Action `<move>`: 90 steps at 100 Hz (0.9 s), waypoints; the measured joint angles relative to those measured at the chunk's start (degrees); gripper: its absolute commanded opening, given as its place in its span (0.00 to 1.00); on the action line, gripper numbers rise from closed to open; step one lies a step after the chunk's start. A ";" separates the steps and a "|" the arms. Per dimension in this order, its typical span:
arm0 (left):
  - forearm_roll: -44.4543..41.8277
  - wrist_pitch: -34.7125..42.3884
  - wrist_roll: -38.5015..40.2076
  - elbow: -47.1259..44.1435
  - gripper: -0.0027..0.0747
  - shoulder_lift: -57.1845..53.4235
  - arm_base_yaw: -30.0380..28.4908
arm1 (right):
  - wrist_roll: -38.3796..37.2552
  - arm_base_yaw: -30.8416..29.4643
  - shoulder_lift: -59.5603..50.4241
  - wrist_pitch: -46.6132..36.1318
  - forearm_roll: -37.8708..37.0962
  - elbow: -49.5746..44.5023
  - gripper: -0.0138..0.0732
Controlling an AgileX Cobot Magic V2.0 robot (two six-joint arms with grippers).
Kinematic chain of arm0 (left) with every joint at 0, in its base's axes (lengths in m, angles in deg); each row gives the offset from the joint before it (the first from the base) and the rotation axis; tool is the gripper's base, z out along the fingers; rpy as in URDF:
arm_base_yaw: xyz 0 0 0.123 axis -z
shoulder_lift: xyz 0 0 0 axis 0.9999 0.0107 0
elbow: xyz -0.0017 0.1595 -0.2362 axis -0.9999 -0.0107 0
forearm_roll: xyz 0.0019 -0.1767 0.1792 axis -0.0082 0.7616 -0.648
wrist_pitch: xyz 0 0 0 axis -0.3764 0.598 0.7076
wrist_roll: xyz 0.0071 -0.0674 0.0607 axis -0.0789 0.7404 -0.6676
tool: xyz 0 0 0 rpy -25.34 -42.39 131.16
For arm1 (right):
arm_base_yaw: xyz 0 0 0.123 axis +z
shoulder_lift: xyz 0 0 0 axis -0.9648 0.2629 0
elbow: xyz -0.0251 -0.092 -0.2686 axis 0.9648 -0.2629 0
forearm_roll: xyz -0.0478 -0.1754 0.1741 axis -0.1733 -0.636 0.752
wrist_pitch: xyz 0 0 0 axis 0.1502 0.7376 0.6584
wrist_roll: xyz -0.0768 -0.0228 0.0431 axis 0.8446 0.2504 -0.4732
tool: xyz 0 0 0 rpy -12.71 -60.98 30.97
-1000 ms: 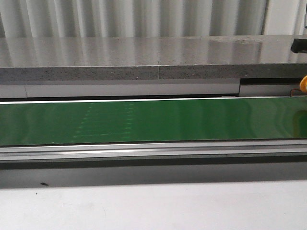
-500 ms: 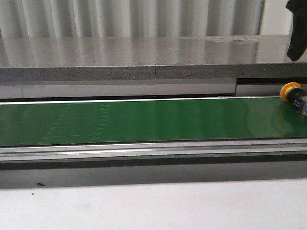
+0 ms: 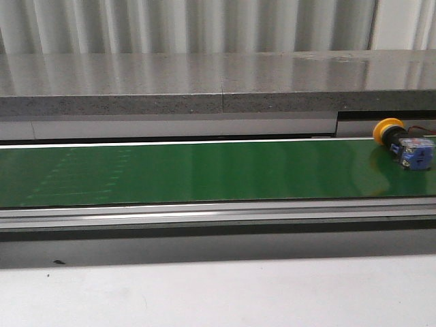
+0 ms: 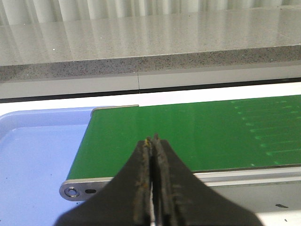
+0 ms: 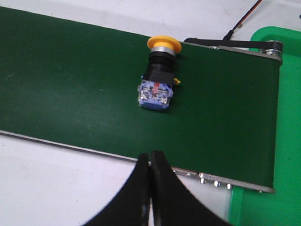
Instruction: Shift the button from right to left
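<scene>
The button (image 3: 400,144) lies on its side on the green belt (image 3: 204,170), near the belt's right end, with its yellow cap toward the far edge and its blue base block toward the near edge. In the right wrist view the same button (image 5: 158,77) sits free on the belt (image 5: 70,80), apart from the right hand (image 5: 150,162), which hovers over the belt's near edge with its two fingers pressed together and nothing between them. Beyond the belt's right end a green tray (image 5: 287,117) shows.

At the other end, the left hand (image 4: 153,146) hangs just short of the belt's left end (image 4: 188,132), its fingers drawn in tight and empty. A pale blue tray (image 4: 37,150) lies next to that end of the belt. A grey stone counter (image 3: 204,75) runs behind the whole length.

As I judge it, the step of setting the button on the belt at the right is done, and the carrying leftward is the step in hand: the button has most of the belt's length yet to cover. That the belt is running can be told from these pictures alone.

The next move probably falls to the left hand. It would need to spread its fingers before the button arrives, then take it by the dark middle body or the blue block and set it in the blue tray. Lying on its side, the button may roll on its round cap when touched.
</scene>
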State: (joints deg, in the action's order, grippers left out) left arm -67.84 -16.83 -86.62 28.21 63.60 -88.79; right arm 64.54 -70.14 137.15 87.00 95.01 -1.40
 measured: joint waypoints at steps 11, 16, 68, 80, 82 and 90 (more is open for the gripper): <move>0.00 0.00 0.00 0.00 0.01 0.00 0.00 | 0.00 0.12 -8.24 -2.69 -0.02 -6.40 0.08; 0.00 0.00 0.00 0.00 0.01 0.00 0.00 | 0.00 0.12 -12.14 -3.80 -0.02 -9.02 0.08; 0.00 7.34 0.00 0.00 0.01 0.00 0.00 | 0.03 0.12 -45.88 -6.07 -0.91 -26.25 0.08; 1.98 9.59 0.00 0.11 0.01 0.00 0.00 | 0.03 0.12 -46.92 -5.83 -0.91 -26.67 0.08; 2.24 9.34 0.00 0.22 0.01 0.00 0.00 | 0.03 0.12 -46.92 -5.83 -0.91 -26.67 0.08; 2.25 4.62 0.00 2.75 0.01 0.00 0.00 | 0.03 0.12 -46.92 -5.83 -0.91 -26.67 0.08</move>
State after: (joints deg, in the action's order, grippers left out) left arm -65.59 -12.20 -86.62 30.96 63.60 -88.79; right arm 64.58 -70.01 90.22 81.17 94.10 -28.07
